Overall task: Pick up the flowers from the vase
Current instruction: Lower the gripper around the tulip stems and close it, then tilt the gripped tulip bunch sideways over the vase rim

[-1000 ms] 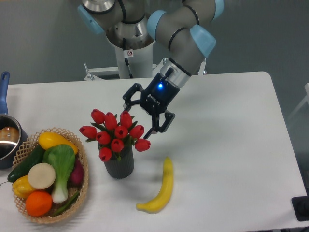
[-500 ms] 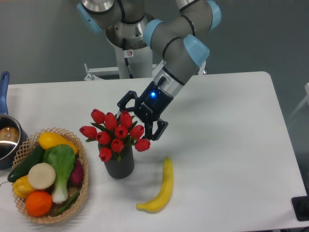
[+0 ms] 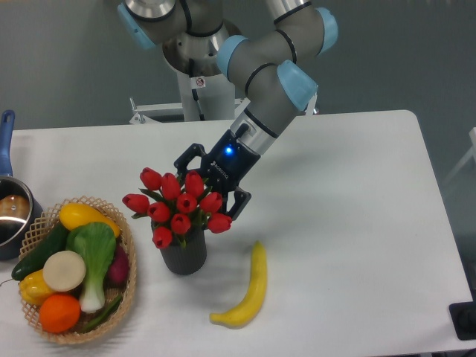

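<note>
The flowers point(image 3: 178, 206), a bunch of red tulip buds with green leaves, stand in the vase point(image 3: 184, 253), a short dark grey ribbed cylinder left of the table's middle. My gripper point(image 3: 208, 187) hangs open at the bunch's upper right edge. One finger shows behind the top buds, the other beside the right-hand buds. Whether the fingers touch the buds is unclear. The stems are hidden by the buds.
A yellow banana point(image 3: 245, 288) lies right of the vase. A woven basket point(image 3: 128, 264) of vegetables and fruit sits at the left front. A blue-handled pot point(image 3: 11, 212) stands at the left edge. The robot base point(image 3: 199, 89) rises behind the table.
The gripper has moved left and slightly down toward the flowers, staying open. The flowers and vase have not moved.
</note>
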`<action>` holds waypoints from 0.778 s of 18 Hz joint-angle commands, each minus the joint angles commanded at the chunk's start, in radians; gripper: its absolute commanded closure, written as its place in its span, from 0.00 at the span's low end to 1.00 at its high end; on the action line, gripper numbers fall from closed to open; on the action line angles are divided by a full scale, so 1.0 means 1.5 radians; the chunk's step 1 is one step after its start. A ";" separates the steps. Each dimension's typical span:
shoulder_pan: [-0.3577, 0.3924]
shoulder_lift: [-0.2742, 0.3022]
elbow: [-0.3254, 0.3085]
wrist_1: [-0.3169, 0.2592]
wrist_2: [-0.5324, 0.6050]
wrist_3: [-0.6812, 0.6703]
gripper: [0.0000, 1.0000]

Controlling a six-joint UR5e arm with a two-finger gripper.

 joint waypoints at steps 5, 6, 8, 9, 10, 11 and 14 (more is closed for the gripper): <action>-0.017 -0.006 0.005 0.000 -0.002 -0.007 0.00; -0.017 -0.006 0.007 0.000 -0.002 -0.007 0.00; -0.018 -0.010 0.011 0.000 -0.003 -0.007 0.00; -0.018 -0.012 0.013 0.000 -0.003 -0.007 0.00; -0.018 -0.014 0.013 0.001 -0.005 -0.007 0.04; -0.018 -0.014 0.015 0.001 -0.007 -0.007 0.09; -0.018 -0.016 0.022 0.000 -0.007 -0.006 0.30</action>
